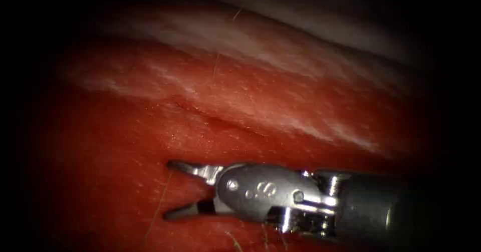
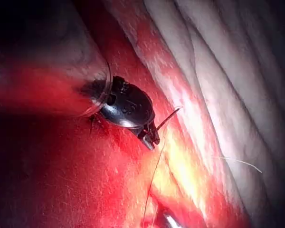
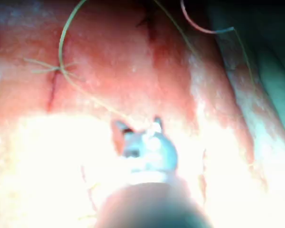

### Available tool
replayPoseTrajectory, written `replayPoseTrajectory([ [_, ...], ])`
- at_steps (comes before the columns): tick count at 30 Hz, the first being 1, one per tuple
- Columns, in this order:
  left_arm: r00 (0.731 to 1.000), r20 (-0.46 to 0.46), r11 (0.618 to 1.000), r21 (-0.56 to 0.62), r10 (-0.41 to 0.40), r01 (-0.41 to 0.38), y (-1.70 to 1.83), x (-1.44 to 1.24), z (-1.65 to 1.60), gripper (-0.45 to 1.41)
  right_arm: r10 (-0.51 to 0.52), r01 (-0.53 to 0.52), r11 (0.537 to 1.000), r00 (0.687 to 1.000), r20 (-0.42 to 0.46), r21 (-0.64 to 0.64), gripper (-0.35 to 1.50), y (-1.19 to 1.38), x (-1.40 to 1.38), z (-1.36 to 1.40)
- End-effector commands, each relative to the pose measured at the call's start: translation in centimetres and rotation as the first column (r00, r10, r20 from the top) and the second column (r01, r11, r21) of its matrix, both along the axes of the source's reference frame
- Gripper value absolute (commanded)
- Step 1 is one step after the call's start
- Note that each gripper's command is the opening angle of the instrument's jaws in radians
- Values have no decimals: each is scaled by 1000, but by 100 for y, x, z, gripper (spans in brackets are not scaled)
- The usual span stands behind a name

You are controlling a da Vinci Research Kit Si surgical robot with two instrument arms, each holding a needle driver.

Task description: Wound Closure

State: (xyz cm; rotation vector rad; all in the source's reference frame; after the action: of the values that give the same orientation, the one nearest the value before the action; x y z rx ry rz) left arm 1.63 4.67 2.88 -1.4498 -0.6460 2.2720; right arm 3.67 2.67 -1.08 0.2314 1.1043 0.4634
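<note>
- The right arm's tool reaches in from the right across the near part of the tissue, its two jaws spread apart with nothing between them.
- The jaw tips point left and hover just above the red, wet surface, near the cut, which runs as a shallow dark crease from centre-left toward the right.
- A fine strand of thread lies on the tissue just left of the lower jaw tip, running toward the near edge; it passes by the jaws without being gripped.
- From the right wrist camera, the same tool shows its parted jaw tips over brightly lit tissue, with a long loop of thread curving across the surface beyond it.
- That loop passes a stitched spot where short thread ends fan out beside a dark slit.
- From the left wrist camera, the left arm's tool sits low over the tissue, with a thread trailing from its tip; its jaws look pressed together, though whether they pinch the strand cannot be told.
- The needle cannot be made out with certainty, so its place cannot be told.
</note>
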Motion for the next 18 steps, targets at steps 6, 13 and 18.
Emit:
replayPoseTrajectory([
  [6, 1000, 1, 1000, -1, 1, -1, -4, -5, 9, -35, 27, -26, 999, 999, 26, -39, 91, 18, 6, 53],
  [13, 1000, -1, 1000, 8, -4, 4, -4, -6, 11, -35, 34, -32, 998, 999, 34, -61, 12, 17, 21, 83],
  [18, 1000, 0, 1000, 9, -2, 2, -4, -7, 11, -35, 11, -10, 1000, 999, 47, -18, -35, 14, 21, 99],
])
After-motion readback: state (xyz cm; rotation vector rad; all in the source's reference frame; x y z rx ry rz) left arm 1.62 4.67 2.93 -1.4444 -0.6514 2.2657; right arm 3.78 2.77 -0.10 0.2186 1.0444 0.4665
